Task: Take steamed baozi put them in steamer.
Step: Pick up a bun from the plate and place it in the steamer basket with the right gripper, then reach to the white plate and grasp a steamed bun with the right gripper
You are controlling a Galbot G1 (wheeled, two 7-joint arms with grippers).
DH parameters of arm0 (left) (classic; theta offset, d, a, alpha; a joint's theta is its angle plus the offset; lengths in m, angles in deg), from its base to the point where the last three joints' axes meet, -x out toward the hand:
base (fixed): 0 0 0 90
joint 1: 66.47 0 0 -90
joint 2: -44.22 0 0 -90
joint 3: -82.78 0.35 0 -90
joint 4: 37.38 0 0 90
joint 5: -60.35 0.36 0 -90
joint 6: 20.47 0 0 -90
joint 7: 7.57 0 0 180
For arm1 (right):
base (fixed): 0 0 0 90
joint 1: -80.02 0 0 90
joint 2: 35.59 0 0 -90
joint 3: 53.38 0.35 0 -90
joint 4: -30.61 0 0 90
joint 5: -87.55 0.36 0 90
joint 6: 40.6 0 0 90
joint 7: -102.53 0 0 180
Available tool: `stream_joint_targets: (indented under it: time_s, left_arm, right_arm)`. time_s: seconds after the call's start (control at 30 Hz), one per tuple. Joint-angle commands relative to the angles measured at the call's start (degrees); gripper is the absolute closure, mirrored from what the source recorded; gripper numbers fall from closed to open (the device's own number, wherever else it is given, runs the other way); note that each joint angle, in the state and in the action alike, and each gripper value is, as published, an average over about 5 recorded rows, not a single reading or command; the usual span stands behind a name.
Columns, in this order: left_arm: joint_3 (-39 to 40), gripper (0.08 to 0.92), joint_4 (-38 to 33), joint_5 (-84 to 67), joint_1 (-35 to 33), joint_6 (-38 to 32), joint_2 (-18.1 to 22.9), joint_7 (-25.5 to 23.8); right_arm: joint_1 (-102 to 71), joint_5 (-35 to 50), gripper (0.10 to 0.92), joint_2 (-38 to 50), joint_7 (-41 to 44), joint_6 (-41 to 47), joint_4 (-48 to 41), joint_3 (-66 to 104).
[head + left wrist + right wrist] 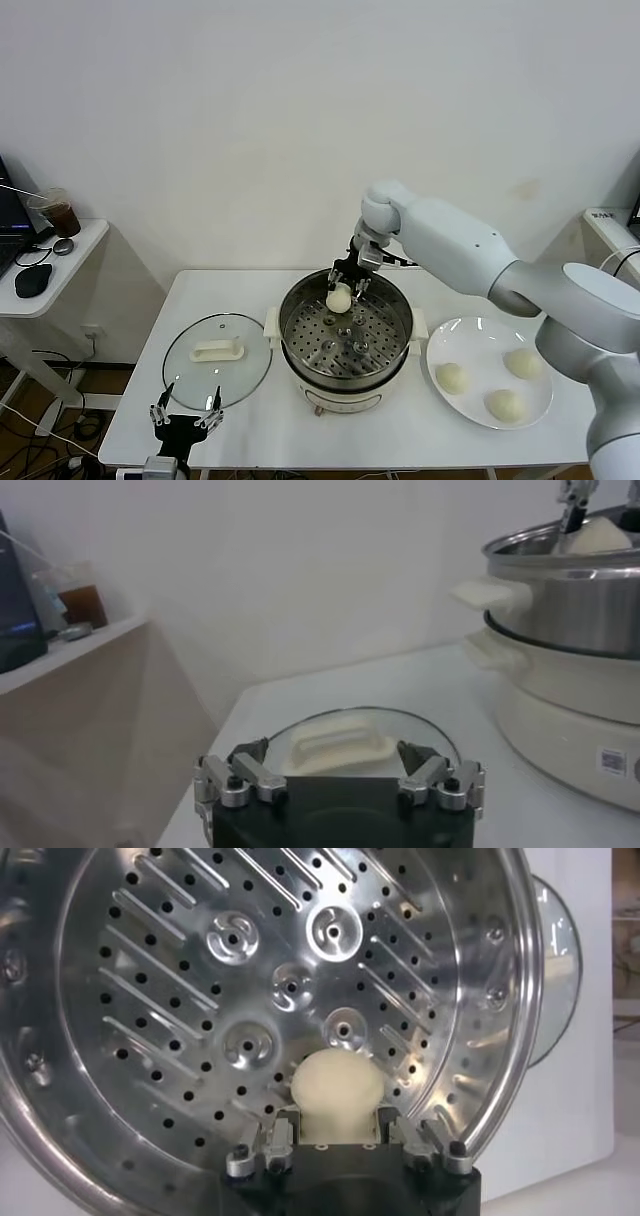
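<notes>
A white table [250, 430] carries everything, set against a plain white wall. At its middle stands the steamer [345, 340], a shiny steel pot on a white base with side handles, its perforated tray floor [250, 998] bare. The right arm [470, 245] reaches in from the right over the pot's far rim, where the right gripper [341, 292] pinches one steamed baozi [339, 297] between its fingers above the tray's far left part. To the right of the pot lies a white plate [490, 420] with three more baozi [452, 376] well apart from each other. To the left lies a round glass lid [217, 360] with a white handle, flat on the table. Just in front of it, at the table's near edge, the left gripper [186, 414] waits with jaws spread. Farther left, a side desk [60, 265] holds a cup of dark drink [60, 212] and a black mouse [33, 280].
</notes>
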Motion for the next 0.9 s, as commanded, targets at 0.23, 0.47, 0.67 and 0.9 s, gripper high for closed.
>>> stream_joint_targets:
  time_s: [0.23, 0.47, 0.67, 0.9]
  left_arm:
    - [-0.36, 0.177, 0.33, -0.07, 0.50, 0.20, 0.01, -0.15]
    - [-0.40, 0.177, -0.20, -0.08, 0.40, 0.27, 0.06, -0.13]
    - [-0.61, 0.177, -0.85, -0.06, 0.35, 0.39, -0.06, -0.16]
    - [-0.71, 0.177, -1.20, -0.17, 0.57, 0.78, -0.49, -0.37]
  right_arm:
    - [-0.84, -0.36, 0.438, -0.21, -0.15, 0.42, -0.72, 0.30]
    - [0.88, 2.46, 0.248, 1.39, 0.22, 2.79, 1.93, -0.47]
    - [5.42, 13.50, 0.204, 6.85, 1.51, 8.11, 7.72, -2.33]
    - [13.15, 30.34, 0.203, 19.25, -1.49, 24.87, 16.75, -6.17]
